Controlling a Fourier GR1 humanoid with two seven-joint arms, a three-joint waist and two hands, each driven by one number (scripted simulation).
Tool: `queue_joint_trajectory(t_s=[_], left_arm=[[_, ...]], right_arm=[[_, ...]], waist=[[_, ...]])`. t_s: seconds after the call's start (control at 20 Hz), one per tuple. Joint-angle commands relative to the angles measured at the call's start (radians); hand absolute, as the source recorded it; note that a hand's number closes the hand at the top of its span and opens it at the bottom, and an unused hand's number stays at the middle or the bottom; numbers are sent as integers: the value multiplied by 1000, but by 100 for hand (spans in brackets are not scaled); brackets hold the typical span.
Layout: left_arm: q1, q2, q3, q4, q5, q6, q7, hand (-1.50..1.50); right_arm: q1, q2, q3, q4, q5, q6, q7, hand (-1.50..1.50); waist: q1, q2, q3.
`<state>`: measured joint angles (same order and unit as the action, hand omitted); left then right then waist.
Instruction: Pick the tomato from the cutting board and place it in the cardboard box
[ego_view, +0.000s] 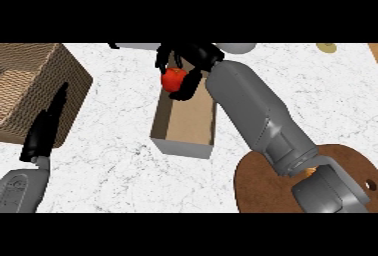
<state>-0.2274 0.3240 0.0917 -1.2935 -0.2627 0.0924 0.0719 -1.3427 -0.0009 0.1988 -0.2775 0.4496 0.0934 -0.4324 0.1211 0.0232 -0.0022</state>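
Right robot hand (189, 57) fingers curled round tomato (173, 79), held over cardboard box (184, 122) far end

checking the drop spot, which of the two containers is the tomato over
The cardboard box, plain and narrow at centre; the right hand holds the tomato there. The woven basket sits left.

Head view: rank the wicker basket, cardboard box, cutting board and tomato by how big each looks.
1. Wicker basket, cut off at the left edge.
2. Cutting board, partly under the right arm and cut off; close to the basket, so unsure.
3. Cardboard box.
4. Tomato, held in the right hand.
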Motion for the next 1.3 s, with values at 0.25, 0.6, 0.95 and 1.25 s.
queue_joint_trajectory(t_s=[0.25, 0.6, 0.95, 1.25], left_arm=[[-23, 10, 0, 16, 3, -26, -16, 0], [-45, 17, 16, 40, -1, -16, -12, 0], [16, 4, 35, 30, -6, 20, -26, 0], [27, 16, 46, 6, 14, -6, -19, 0]], right_arm=[[87, 1, 96, -22, -153, 2, 12, -150], [51, 1, 33, -66, -325, -71, -32, -150], [-13, 1, -107, 4, -448, -21, -88, -150], [-27, -144, -171, 86, -485, 120, -118, -150]], waist=[[31, 7, 1], [11, 8, 1], [-38, 3, 2], [-41, 8, 2]])
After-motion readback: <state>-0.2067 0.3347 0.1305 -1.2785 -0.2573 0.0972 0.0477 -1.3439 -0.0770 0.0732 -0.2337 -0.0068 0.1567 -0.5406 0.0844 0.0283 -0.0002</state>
